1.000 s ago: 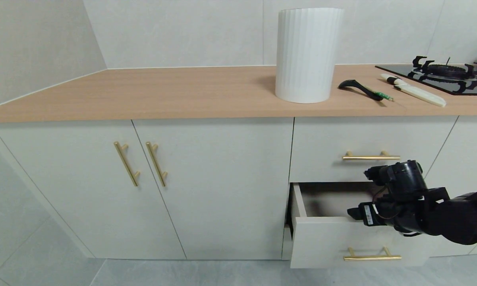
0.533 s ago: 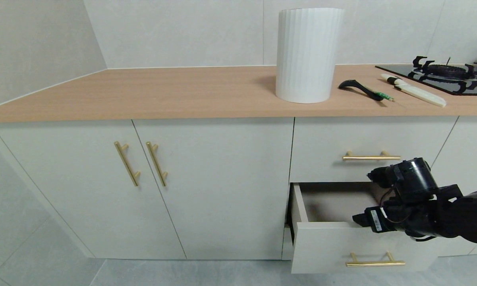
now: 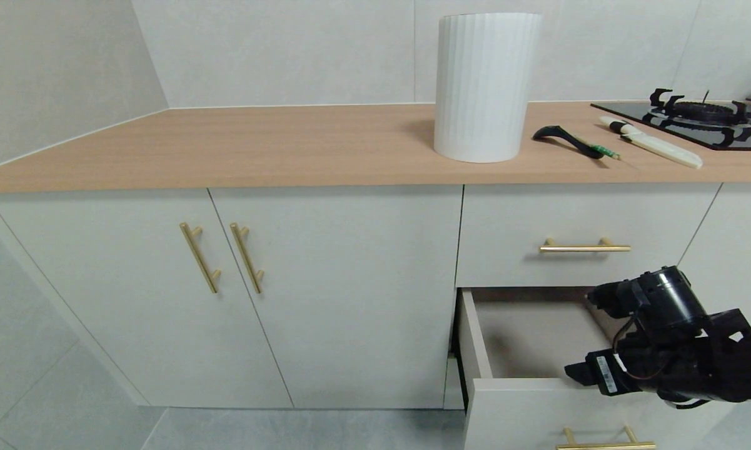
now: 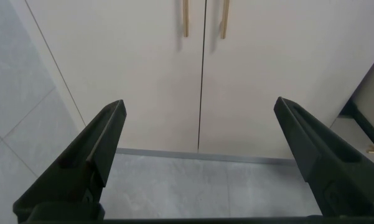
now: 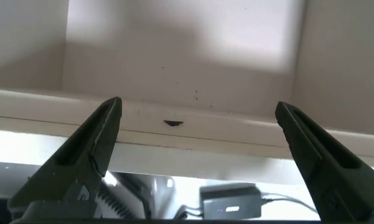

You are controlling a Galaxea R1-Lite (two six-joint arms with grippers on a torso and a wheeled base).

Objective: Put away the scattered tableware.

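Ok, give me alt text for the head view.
The right gripper sits at the front of an open lower drawer under a wooden counter. On the counter are a white ribbed cylinder, a black spoon, a white knife and a stove.

lower drawer (image 3: 513, 415) farther out than a second ago, right gripper (image 3: 584, 374) nearer the robot

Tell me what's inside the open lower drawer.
Bare floor is all that shows in the drawer. The right gripper covers its right side, and the front panel hides the strip just behind it.
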